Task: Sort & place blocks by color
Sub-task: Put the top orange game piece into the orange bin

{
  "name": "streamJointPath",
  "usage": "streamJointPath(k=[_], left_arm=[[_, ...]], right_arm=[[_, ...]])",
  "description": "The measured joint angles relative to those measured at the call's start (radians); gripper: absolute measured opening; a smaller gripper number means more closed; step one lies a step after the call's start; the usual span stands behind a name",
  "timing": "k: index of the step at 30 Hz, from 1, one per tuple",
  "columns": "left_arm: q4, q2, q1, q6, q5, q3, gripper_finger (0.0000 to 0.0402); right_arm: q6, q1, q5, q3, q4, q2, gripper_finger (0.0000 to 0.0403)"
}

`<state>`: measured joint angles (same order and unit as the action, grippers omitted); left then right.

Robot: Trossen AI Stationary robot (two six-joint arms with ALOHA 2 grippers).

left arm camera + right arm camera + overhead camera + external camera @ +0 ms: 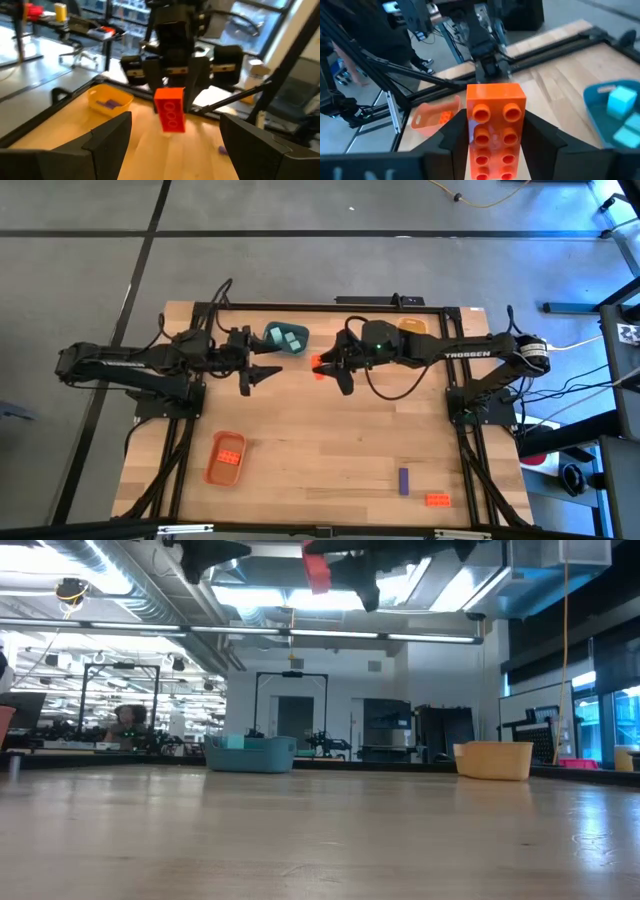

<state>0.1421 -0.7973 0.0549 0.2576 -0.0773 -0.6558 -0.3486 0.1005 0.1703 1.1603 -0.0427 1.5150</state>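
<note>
My right gripper (325, 367) is high over the table's far middle, shut on an orange-red block (317, 366). In the low view that block (316, 568) sits near the top of the picture. My left gripper (262, 372) hovers open a short way to the left of the block and faces it; its fingers touch nothing (175, 150). A purple block (403, 480) and another orange-red block (437, 499) lie flat on the table near the near right corner. My right gripper (495, 145) pinches the orange-red block between its two fingers, which lie against its long side faces (470, 135). The studded face is turned toward the wrist camera. The fingers come slanting from the table's right and above. The block (170, 109) is lifted clear of the table, and its free end sticks out past the fingertips.
A blue tray (285, 337) holding teal blocks stands at the far edge between the arms. A yellow-orange tray (413, 326) with purple blocks (107, 103) is at the far right. An orange tray (226, 457) with one orange-red block stands near left. The middle of the table is bare wood.
</note>
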Motion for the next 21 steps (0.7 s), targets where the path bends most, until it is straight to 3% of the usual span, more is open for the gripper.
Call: streamJointPath(k=[4, 10, 21], left_arm=[[0.073, -0.053, 0.009, 0.003, 0.027, 0.000, 0.0294], [0.174, -0.128, 0.009, 0.052, -0.032, 0.000, 0.0294], [0.191, -0.219, -0.018, 0.133, -0.082, -0.001, 0.0294]], right_arm=[[0.038, -0.002, 0.000, 0.000, -0.021, -0.008, 0.0143], [0.123, 0.007, 0.000, 0.000, -0.007, -0.074, 0.0143], [0.202, 0.010, 0.034, 0.000, 0.029, -0.137, 0.0143]])
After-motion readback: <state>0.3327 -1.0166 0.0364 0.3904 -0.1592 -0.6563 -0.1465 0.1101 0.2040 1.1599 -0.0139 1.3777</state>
